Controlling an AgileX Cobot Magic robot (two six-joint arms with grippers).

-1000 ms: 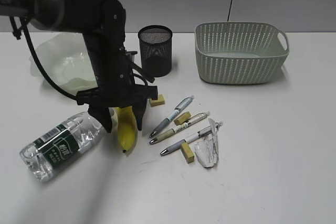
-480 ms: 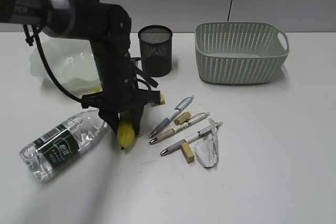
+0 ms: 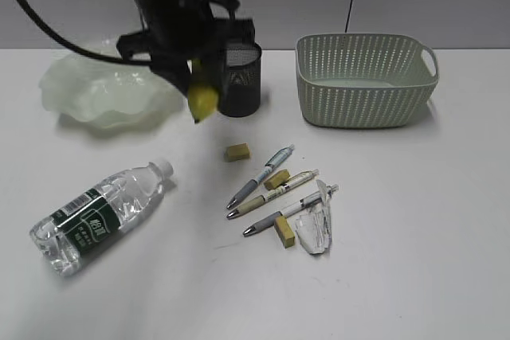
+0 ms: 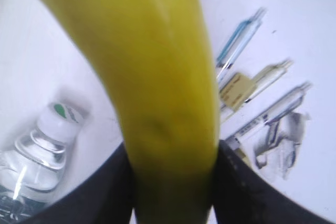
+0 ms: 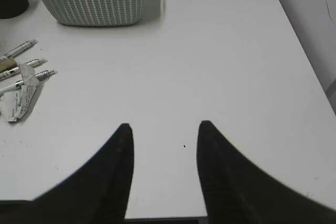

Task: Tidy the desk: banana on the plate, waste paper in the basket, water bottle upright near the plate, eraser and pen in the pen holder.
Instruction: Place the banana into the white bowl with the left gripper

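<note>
the left gripper (image 3: 199, 77) has clamped the banana (image 3: 202, 95) and lifted it off the desk (image 3: 414, 220) beside the plate (image 3: 88, 89); right gripper (image 5: 164, 129) open, empty

bright even overhead light, soft shadows on desk (image 3: 414, 220), banana (image 4: 157, 87) blurred close-up in left wrist view

Left end effector (image 3: 195, 85) aloft, clamped

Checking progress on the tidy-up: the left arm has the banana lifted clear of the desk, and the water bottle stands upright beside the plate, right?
Not quite. The banana is lifted, but the exterior view shows the water bottle lying on its side on the desk, well in front of the plate.
</note>
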